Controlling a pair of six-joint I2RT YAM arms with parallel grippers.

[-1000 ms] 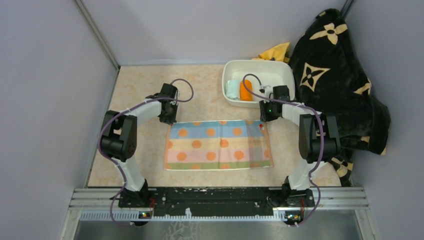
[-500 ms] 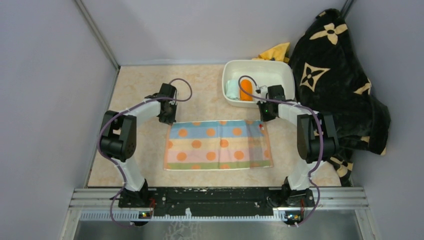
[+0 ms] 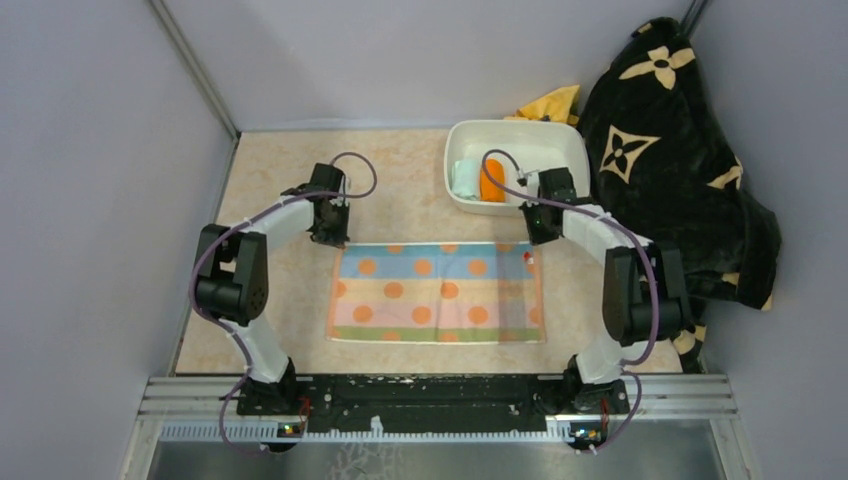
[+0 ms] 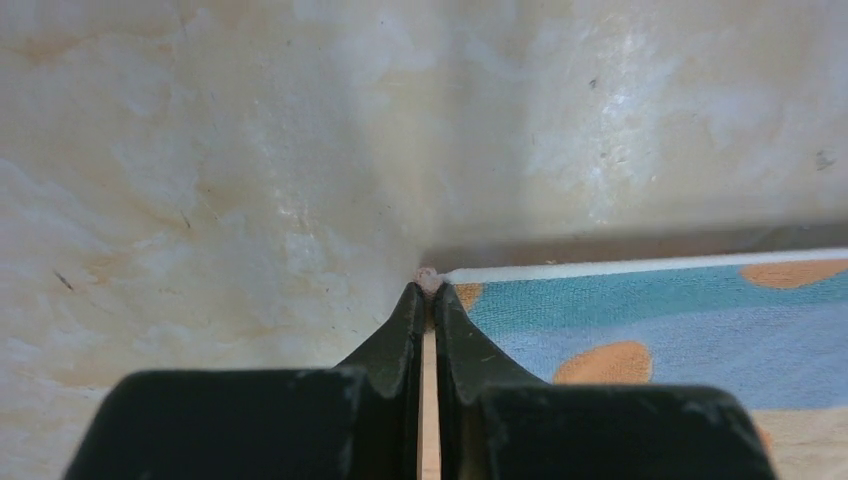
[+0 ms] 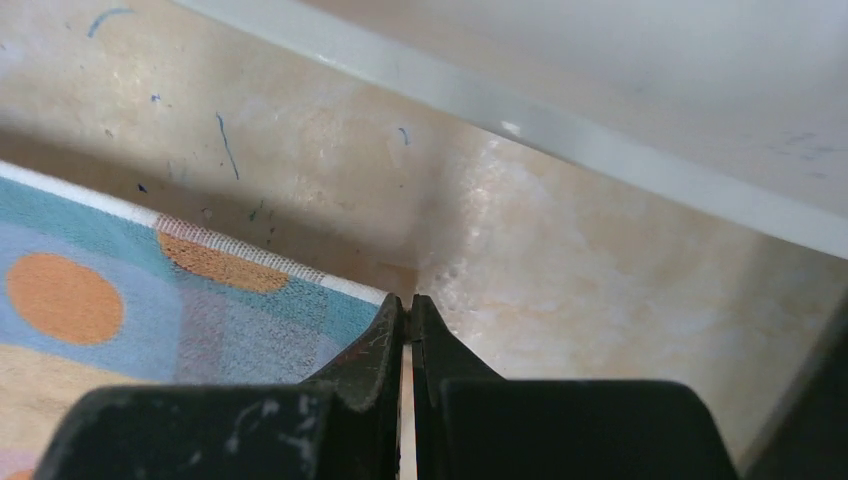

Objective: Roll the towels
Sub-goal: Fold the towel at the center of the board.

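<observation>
The striped pastel towel with orange dots [image 3: 435, 292] lies spread flat on the table. My left gripper [image 3: 334, 240] is shut on its far left corner; a bit of cloth shows between the tips in the left wrist view [image 4: 428, 285], and the towel [image 4: 650, 310] stretches off to the right. My right gripper [image 3: 534, 240] is shut on the far right corner, seen in the right wrist view [image 5: 405, 300] with the towel [image 5: 150, 300] to its left. The mint towel [image 3: 465, 178] and the orange towel [image 3: 491, 180] lie rolled in the white tub [image 3: 520, 126].
The white tub stands just beyond the right gripper; its wall [image 5: 600, 100] shows close above the jaws. A big black blanket with tan flowers [image 3: 680, 170] fills the right side. A yellow cloth [image 3: 555, 103] lies behind the tub. Grey walls stand left and behind.
The right gripper has shifted slightly outward. The towel's far edge is pulled straighter and its right end lies flatter.
</observation>
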